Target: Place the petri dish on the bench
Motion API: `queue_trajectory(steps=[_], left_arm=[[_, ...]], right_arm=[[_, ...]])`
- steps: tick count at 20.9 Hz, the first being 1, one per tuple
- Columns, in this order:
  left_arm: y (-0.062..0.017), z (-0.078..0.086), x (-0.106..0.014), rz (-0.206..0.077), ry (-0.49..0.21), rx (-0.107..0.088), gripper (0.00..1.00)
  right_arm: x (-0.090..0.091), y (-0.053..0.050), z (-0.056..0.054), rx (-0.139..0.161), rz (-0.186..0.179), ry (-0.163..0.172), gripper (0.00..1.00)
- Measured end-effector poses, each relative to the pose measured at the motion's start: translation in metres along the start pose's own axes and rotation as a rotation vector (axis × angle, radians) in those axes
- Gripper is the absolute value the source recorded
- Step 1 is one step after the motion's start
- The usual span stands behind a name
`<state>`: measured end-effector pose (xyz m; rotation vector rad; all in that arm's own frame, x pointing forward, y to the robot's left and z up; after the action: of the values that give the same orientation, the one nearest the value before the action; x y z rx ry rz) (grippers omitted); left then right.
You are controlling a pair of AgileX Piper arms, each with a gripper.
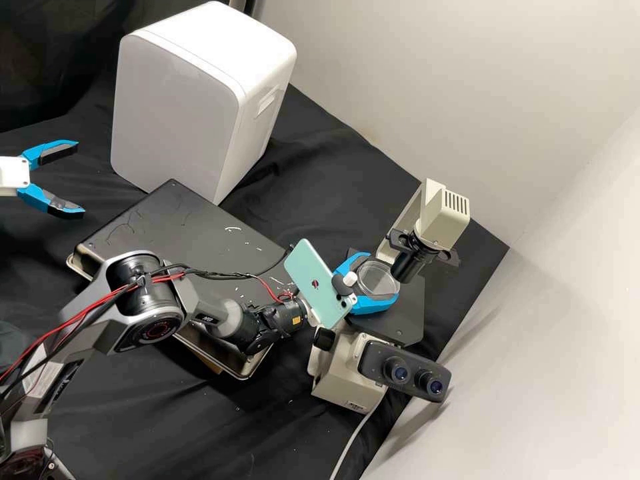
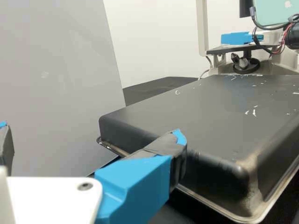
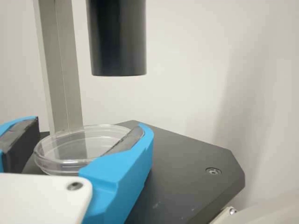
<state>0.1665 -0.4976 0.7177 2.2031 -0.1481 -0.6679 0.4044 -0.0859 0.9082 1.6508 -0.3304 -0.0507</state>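
Clear dish on the microscope stage, 4 o'clock of centre. Right gripper fingers clasp its sides; near rim hidden behind one finger. Left gripper, 9 o'clock edge: fingers spread, arm cut off.

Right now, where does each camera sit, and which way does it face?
High view: fixed above the bench, looking down on box, tray, microscope, left gripper, right gripper.
Left wrist view: on the left arm, looking across the tray toward the microscope; own blue finger shows.
Right wrist view: on the right arm, facing the microscope; own fingers flank the dish.
Shared: high and left wrist views both show box and tray.
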Motion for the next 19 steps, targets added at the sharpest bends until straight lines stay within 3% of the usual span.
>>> queue_trajectory(steps=[19], left_arm=[[0.001, 0.0002, 0.0022, 0.005, 0.0, 0.0, 1.0]], right_arm=[[-0.0004, -0.0003, 0.0, -0.003, -0.006, -0.004, 1.0]])
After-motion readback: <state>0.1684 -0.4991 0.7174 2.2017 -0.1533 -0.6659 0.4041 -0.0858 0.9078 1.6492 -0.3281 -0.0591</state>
